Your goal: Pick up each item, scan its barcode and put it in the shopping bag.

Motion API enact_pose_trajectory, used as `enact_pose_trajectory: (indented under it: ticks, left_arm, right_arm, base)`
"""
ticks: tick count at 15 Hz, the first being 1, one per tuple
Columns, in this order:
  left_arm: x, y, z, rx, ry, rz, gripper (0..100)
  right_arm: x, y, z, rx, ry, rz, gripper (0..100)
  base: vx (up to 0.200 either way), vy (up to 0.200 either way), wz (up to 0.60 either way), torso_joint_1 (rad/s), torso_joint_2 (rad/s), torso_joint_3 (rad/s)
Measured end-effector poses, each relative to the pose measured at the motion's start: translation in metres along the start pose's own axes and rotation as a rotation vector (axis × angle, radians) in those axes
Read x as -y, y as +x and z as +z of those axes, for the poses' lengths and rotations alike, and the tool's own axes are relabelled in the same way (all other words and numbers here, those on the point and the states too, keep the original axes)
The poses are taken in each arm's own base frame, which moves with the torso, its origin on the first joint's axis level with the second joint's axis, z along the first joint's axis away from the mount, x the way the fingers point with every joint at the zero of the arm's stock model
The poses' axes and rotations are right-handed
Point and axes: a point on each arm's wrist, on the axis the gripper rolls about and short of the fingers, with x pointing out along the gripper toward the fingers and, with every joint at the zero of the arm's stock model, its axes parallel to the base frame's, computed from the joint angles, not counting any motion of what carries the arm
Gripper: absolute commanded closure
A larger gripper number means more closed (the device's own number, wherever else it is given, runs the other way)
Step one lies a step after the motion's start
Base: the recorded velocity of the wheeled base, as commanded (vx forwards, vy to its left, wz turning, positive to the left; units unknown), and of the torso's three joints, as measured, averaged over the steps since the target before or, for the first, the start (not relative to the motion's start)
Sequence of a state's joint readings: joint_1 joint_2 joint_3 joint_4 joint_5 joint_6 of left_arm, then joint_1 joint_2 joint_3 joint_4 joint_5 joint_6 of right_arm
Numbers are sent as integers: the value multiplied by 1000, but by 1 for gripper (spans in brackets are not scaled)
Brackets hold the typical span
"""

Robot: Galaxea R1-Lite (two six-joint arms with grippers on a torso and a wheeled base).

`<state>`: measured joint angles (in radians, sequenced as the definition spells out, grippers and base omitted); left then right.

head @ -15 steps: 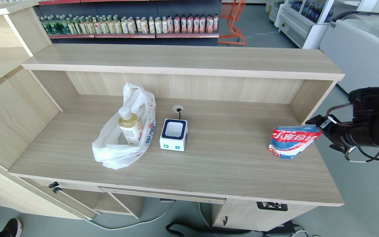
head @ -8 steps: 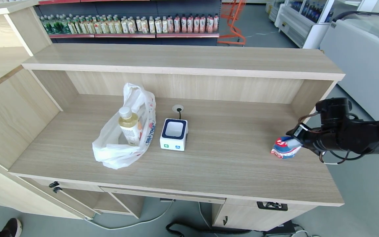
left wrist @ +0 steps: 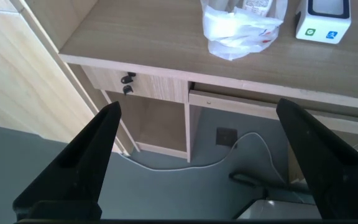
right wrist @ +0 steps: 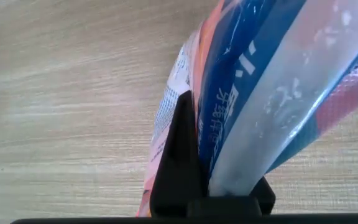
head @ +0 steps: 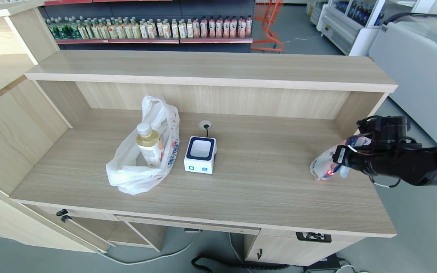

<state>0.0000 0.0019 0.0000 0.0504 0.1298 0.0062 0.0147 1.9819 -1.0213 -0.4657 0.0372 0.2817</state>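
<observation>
Your right gripper [head: 335, 163] pinches the blue-and-red plastic pouch [head: 319, 167] — pickup step; next, lift it and present its barcode to the white box scanner [head: 200, 154].

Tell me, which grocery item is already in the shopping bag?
The yellowish drink bottle, standing inside the white shopping bag; the blue-red pouch is in the right gripper.

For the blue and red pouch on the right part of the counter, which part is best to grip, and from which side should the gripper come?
Probably its thin upper edge, coming from the robot's right. The pouch is flat and soft and sits near the right end of the counter, so fingers can close across its thickness. The right gripper holds it this way.
</observation>
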Motion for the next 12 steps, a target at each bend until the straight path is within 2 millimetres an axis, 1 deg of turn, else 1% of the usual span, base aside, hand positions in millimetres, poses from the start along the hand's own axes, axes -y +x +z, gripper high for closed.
enact_pose_trajectory:
  ticks: [2,3,6,7,8,9,12]
  left_arm:
    - [0,0,0,0,0,0,0]
    - [0,0,0,0,0,0,0]
    - [0,0,0,0,0,0,0]
    - [0,0,0,0,0,0,0]
    - [0,0,0,0,0,0,0]
    - [0,0,0,0,0,0,0]
    - [0,0,0,0,0,0,0]
  right_arm:
    - [-4,-16,16,14,-71,198,100]
    - [-5,-28,25,13,-103,310,100]
    - [-7,-70,49,15,-162,621,100]
    - [-10,-86,54,10,-181,761,100]
    - [-13,-100,58,0,-202,895,100]
    - [-18,-114,59,-18,-213,987,100]
    - [-46,-147,54,-129,-164,1134,100]
  base:
    - [0,0,0,0,0,0]
    - [0,0,0,0,0,0]
    - [0,0,0,0,0,0]
    - [0,0,0,0,0,0]
    - [0,0,0,0,0,0]
    - [0,0,0,0,0,0]
    - [0,0,0,0,0,0]
